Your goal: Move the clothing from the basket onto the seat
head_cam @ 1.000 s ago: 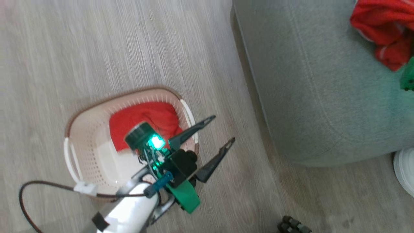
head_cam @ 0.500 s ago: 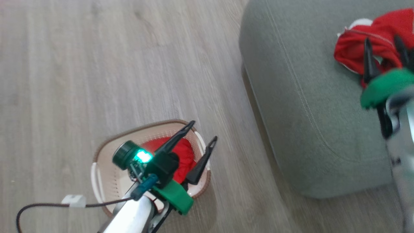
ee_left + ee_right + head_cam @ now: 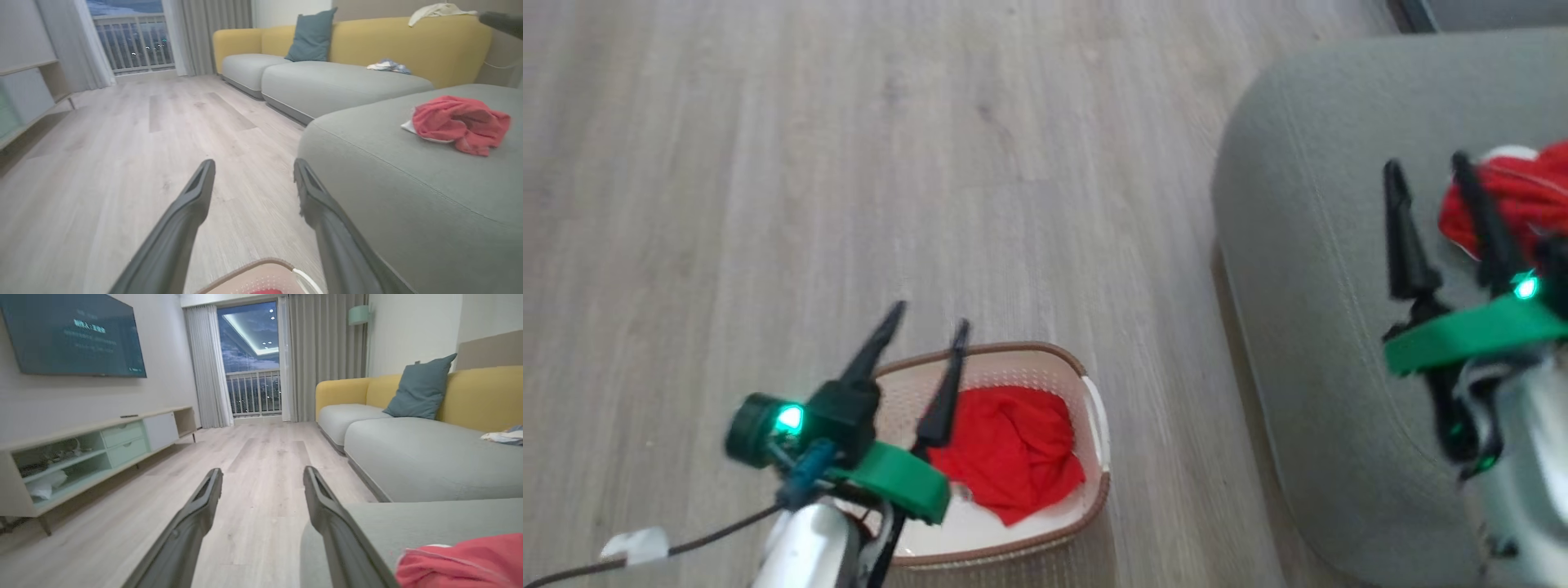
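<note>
The cream basket stands on the floor at the bottom centre, with one red garment crumpled inside it. My left gripper is open and empty above the basket's far left rim; in the left wrist view the left gripper points along the floor, with the basket's rim just under the fingers. A second red garment with a white patch lies on the grey-green seat. My right gripper hovers open over the seat, just left of that garment.
Pale wood floor spreads left of the seat. A dark cable with a white tag trails from my left arm. Farther off stand a yellow sofa with grey cushions and a teal pillow, and a low TV cabinet.
The head camera has swung, shifting the whole picture. My left gripper has turned from pointing over the basket's right side to its far left rim. My right gripper has come into view over the seat.
</note>
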Available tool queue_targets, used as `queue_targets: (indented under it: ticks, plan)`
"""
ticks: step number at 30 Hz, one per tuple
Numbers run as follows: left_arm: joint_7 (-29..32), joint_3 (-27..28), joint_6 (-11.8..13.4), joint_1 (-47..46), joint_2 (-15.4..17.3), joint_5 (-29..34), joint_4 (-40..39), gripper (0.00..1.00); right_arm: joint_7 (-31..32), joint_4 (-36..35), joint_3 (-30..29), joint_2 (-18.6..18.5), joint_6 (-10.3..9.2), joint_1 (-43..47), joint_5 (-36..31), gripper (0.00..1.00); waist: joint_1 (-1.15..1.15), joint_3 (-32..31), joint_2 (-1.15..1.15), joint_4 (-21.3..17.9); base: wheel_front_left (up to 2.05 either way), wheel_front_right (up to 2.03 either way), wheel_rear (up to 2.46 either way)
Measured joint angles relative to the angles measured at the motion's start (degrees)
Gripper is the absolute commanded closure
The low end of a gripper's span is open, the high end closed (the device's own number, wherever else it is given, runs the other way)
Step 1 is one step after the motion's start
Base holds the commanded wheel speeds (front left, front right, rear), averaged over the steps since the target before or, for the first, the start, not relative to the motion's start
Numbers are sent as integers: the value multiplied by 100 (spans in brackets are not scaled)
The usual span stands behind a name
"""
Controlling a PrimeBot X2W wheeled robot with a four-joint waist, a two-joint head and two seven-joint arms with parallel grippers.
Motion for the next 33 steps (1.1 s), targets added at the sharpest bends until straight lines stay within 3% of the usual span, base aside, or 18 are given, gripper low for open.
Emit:
queue_targets:
  ticks: [8, 16, 20, 33]
  plan:
    - [0, 452, 218, 191, -36, -55, -10, 0, -1, -632, 19, 568, -1, 918, 56, 0, 0, -262, 0, 407, 0, 0, 0]
    - [0, 594, 380, 398, -43, -328, 149, 0, -14, -555, 77, 1015, -1, 1488, -157, 0, 0, -355, 0, 576, 0, 0, 0]
    - [0, 743, 464, 476, -47, -592, 191, 0, -13, -465, 218, 1065, -1, 1628, -312, 0, 0, -366, 0, 562, 0, 0, 0]
    - [0, 727, 449, 561, -54, -498, 238, 0, -14, -424, 225, 1173, -1, 1707, -479, 0, 0, -330, 0, 509, 0, 0, 0]
